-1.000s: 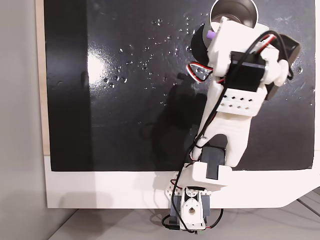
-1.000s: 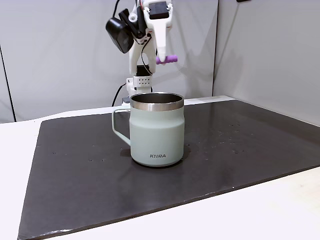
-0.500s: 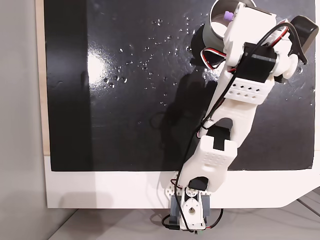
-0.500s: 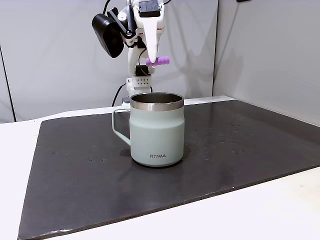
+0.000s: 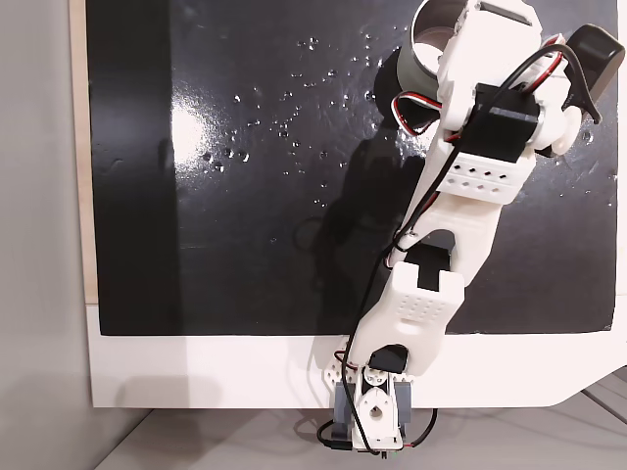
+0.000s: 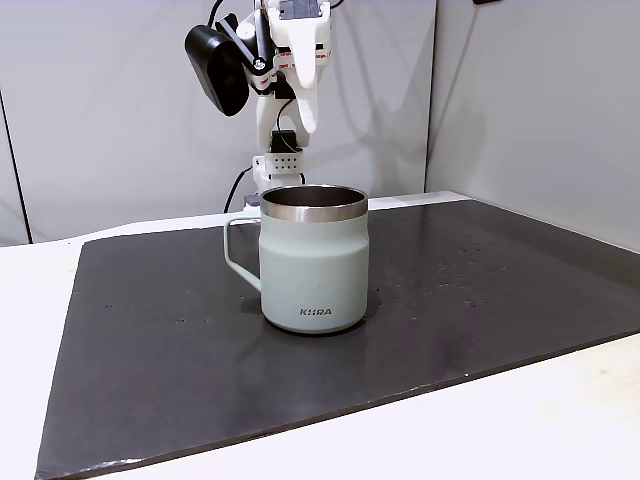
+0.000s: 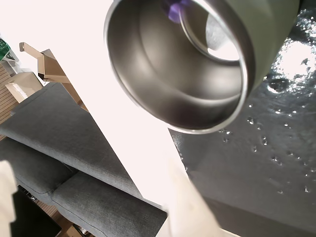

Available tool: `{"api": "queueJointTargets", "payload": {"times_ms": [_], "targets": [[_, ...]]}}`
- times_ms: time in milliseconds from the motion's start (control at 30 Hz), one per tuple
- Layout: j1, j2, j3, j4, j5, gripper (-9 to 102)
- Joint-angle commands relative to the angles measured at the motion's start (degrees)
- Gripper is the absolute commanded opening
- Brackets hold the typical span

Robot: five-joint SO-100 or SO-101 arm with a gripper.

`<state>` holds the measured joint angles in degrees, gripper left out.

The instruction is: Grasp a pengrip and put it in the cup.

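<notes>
Cup [image 6: 312, 262]: pale grey-green mug with a steel rim, upright on a black mat [image 6: 150, 350] that covers most of the white surface [image 6: 520, 430]. In the low fixed view its handle points left, and small lettering shows low on the near wall. In the top-down fixed view the cup [image 5: 423, 44] sits at the top edge of the picture, right of centre, largely covered by the arm.

Arm [image 5: 451, 235]: white, mounted at the near edge of the surface, stretched toward the far side. The wrist is above the cup. Black camera housing [image 6: 215, 68] hangs on the left of the wrist in the low fixed view.

End effector [image 6: 303, 118]: raised well above the cup rim, pointing down, nothing seen between the fingers in the low fixed view. The wrist view shows two pale blurred fingers [image 7: 190, 207] set apart at the lower edge, so the jaws read as parted and empty.

Pengrip [image 7: 174, 10]: a small purple patch at the top of the wrist view, within the shiny interior of the cup [image 7: 266, 29]. Whether it lies on the bottom cannot be told; it is blurred and partly cut by the frame edge.

Mat carries scattered small droplets [image 5: 284, 108].
</notes>
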<state>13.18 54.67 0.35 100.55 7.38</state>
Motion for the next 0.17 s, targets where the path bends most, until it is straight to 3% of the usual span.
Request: {"api": "queueJointTargets", "payload": {"times_ms": [0, 133], "targets": [[0.00, 0.35, -2.55, -0.79, 0.35, 30], [-0.18, 0.53, -2.64, -0.70, 0.35, 29]]}}
